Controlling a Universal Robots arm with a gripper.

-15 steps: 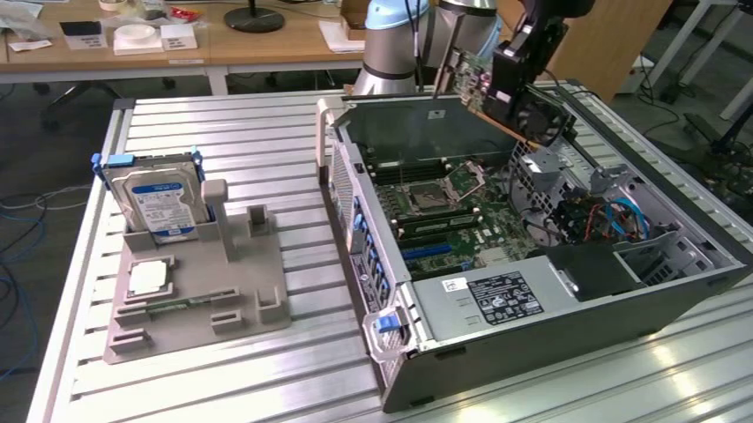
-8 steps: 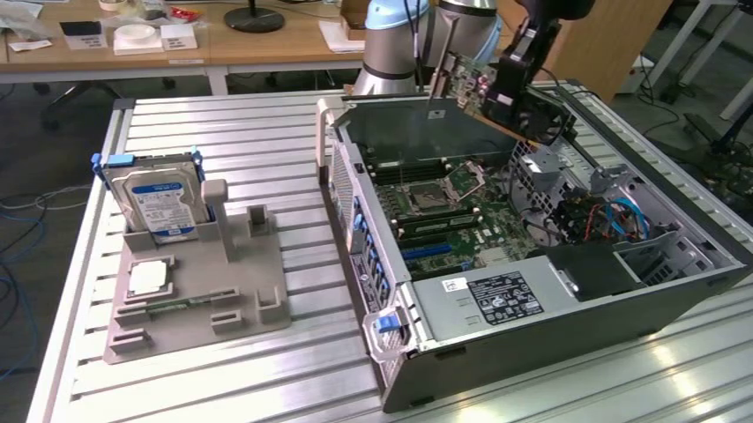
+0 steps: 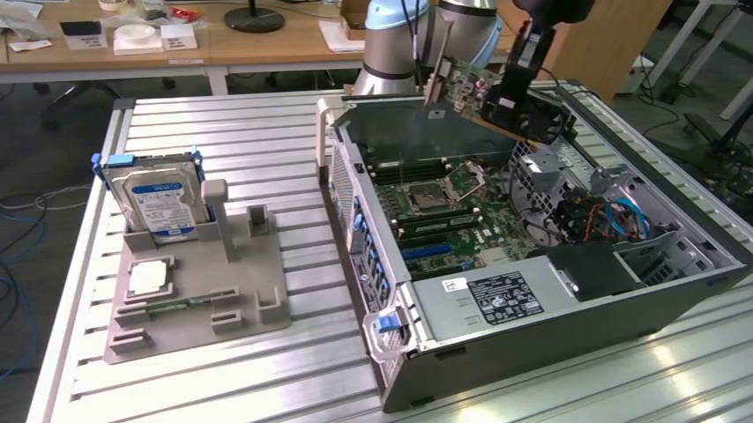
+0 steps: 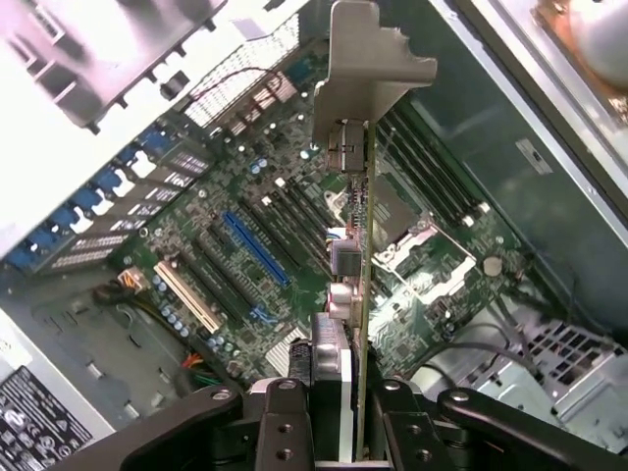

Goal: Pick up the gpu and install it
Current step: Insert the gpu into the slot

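Gpu (image 3: pixel 485 91) hangs in claw (image 4: pixel 339 417) above open motherboard (image 3: pixel 438 210).

The robot arm (image 3: pixel 398 44) runs off the exterior view's top edge. At that view's left, the hard drive (image 3: pixel 157 201) has its lower end hidden in a grey holder (image 3: pixel 200 304). Print on the power supply label (image 3: pixel 499 296) is too small to read. The gpu (image 4: pixel 345 260) shows edge-on in the wrist view.

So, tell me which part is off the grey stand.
The gpu, gripped by the gripper above the open case; the hard drive and CPU chip sit on the stand.
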